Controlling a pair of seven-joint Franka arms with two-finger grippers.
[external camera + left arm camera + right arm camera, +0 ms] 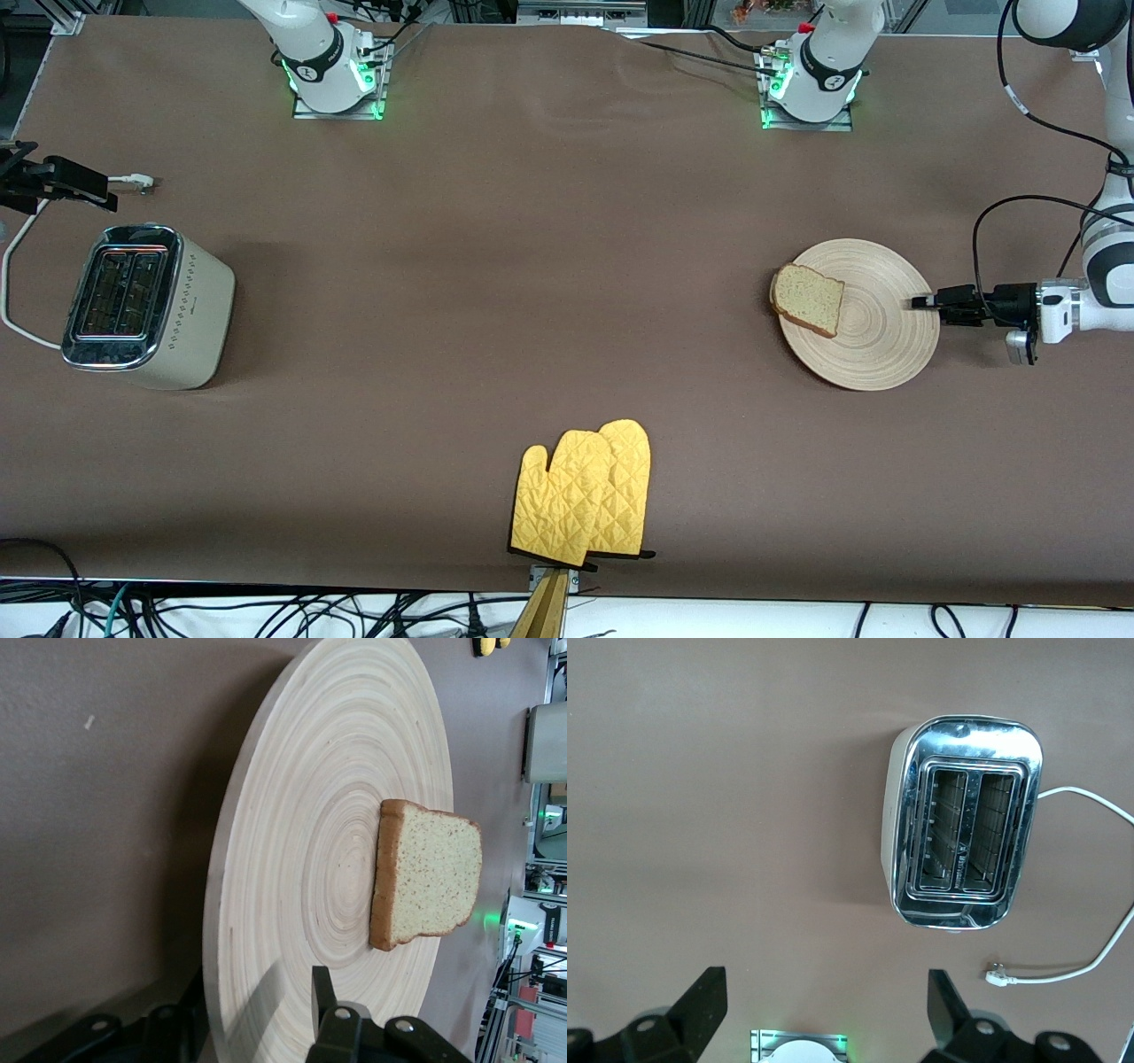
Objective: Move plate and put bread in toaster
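Observation:
The wooden plate [877,332] lies toward the left arm's end of the table. The bread [808,299] lies flat on it, at the rim that faces the right arm's end. My left gripper [921,303] is low at the plate's outer rim. In the left wrist view the left gripper [259,981] is open, one finger [321,988] over the plate [301,815] and the other outside the rim, away from the bread [430,873]. The toaster [146,306] stands toward the right arm's end. My right gripper [84,186] hangs open and empty above the table beside the toaster [966,833].
Yellow oven mitts [585,496] lie at the table edge nearest the front camera, midway along it. The toaster's white cord [18,266] loops beside it, and its plug [137,183] lies loose on the cloth, also in the right wrist view [1001,974].

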